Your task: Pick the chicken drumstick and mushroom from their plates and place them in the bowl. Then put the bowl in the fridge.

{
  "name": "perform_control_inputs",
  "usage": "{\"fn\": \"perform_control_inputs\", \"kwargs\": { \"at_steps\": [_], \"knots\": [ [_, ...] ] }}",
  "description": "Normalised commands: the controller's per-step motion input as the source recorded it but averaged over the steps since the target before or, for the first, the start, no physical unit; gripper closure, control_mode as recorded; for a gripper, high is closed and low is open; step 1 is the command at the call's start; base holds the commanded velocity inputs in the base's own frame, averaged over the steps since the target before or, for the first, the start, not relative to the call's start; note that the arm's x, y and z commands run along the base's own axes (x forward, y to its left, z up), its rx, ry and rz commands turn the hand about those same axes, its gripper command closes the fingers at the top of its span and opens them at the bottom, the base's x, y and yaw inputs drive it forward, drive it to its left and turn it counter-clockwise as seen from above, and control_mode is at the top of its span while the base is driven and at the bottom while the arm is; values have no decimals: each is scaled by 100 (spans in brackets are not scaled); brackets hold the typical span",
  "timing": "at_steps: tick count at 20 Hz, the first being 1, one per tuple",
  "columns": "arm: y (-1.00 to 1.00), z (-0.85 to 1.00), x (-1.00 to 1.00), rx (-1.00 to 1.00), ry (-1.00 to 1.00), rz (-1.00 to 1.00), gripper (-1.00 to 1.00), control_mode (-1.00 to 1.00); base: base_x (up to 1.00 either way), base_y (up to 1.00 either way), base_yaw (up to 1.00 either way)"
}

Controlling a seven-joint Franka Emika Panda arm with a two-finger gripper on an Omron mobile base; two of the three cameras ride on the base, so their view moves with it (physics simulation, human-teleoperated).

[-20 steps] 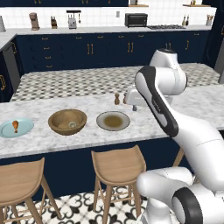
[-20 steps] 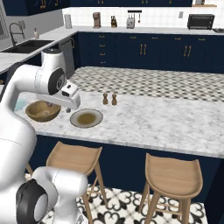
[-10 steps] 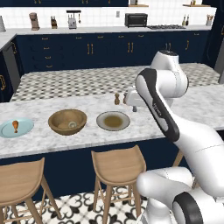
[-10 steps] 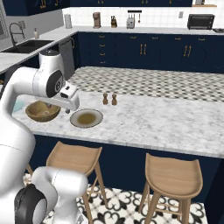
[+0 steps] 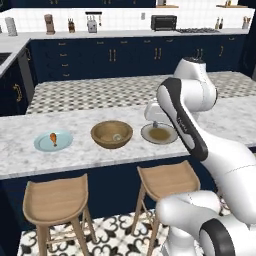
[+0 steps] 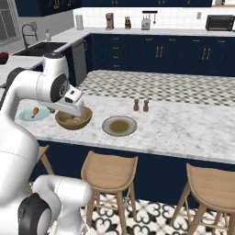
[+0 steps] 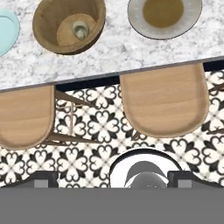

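Small pale mushroom [image 7: 80,29] sits inside the deep brown wooden bowl [image 5: 112,134] — half the load in; orange-brown drumstick [image 5: 53,138] waits on its light-blue plate [image 5: 42,144]. Gripper's opening — cannot tell.

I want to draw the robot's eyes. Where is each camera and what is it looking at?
Left base view: behind the arm's left, facing the counter; the arm rises at right.
Right base view: behind the arm's right, facing the counter; the arm rises at left.
Hand view: on the hand, looking down at the bowl, stools and floor.
Both base views share the bowl, the drumstick on its blue plate, and the grey plate.
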Motion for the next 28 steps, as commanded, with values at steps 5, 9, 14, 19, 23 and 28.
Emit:
{"fn": "perform_control_inputs", "kwargs": {
  "at_steps": [5,9,14,19,23,28],
  "knots": [
    [0,0,0,0,0,0,-100,100,-31,100,0],
    [0,0,0,0,0,0,-100,100,-4,100,0],
    [0,0,0,0,0,0,-100,100,20,23,0],
    [0,0,0,0,0,0,-100,100,88,17,0],
    [0,0,0,0,0,0,-100,100,63,28,15],
    [0,0,0,0,0,0,-100,100,57,-1,36]
  ]
}}
